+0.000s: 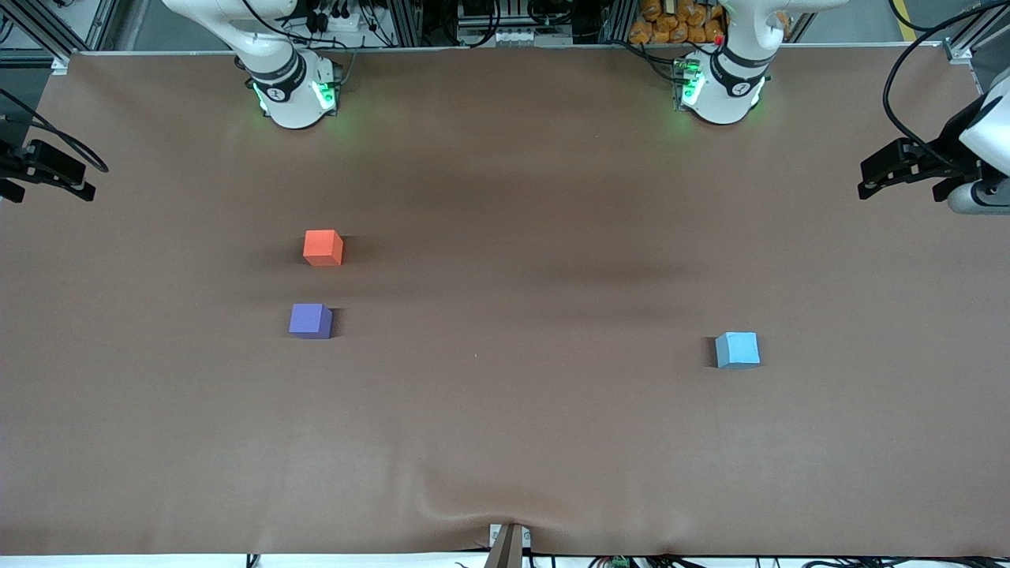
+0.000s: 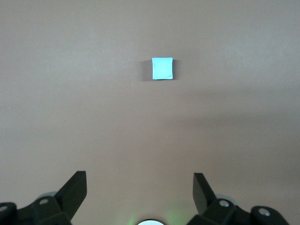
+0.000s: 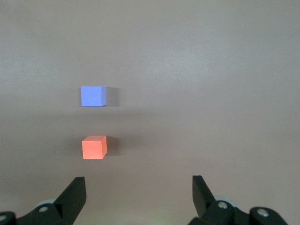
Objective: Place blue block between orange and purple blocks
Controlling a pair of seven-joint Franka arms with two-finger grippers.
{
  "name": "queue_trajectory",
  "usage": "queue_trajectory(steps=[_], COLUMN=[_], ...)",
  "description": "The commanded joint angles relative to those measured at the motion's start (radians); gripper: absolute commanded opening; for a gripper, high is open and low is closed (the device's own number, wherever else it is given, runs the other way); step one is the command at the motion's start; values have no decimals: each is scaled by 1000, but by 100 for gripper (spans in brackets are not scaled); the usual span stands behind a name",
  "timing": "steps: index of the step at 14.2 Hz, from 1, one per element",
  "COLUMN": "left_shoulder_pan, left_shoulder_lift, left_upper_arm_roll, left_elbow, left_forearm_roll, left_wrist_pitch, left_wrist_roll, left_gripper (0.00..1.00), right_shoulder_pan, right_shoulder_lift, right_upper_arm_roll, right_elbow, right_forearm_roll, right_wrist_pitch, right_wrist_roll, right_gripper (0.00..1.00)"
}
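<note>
White arm bases (image 1: 290,95) with black joint bands, green indicator lights, black cables routed above. Left gripper (image 2: 139,187): black angular wedge-shaped fingers (image 2: 75,190), round silver fasteners on black housing beneath. Right gripper (image 3: 138,190): identical construction.

A robotics lab: aluminium framing (image 1: 410,24), loose cables (image 1: 907,87), brown-covered table (image 1: 505,434)

The brown table (image 1: 505,442) carries orange block (image 1: 323,248), purple block (image 1: 310,321), blue block (image 1: 737,349).
</note>
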Motion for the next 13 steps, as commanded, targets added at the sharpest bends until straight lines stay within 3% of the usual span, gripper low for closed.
queue_trajectory(steps=[1, 6, 13], left_shoulder_pan=[1, -16, -17], left_shoulder_lift=[2, 25, 101], left_upper_arm_roll=[2, 1, -8], left_elbow=[6, 10, 11], left_forearm_roll=[-16, -18, -56], left_wrist_pitch=[-9, 11, 236], left_wrist_roll=[14, 9, -2], left_gripper=[100, 100, 100], right_shoulder_pan=[-4, -4, -4], right_shoulder_lift=[-9, -9, -9], right_upper_arm_roll=[9, 9, 9], right_elbow=[-2, -2, -2], right_forearm_roll=[-12, -11, -9], right_wrist_pitch=[-9, -9, -9], right_wrist_roll=[17, 17, 16], right_gripper=[100, 100, 100])
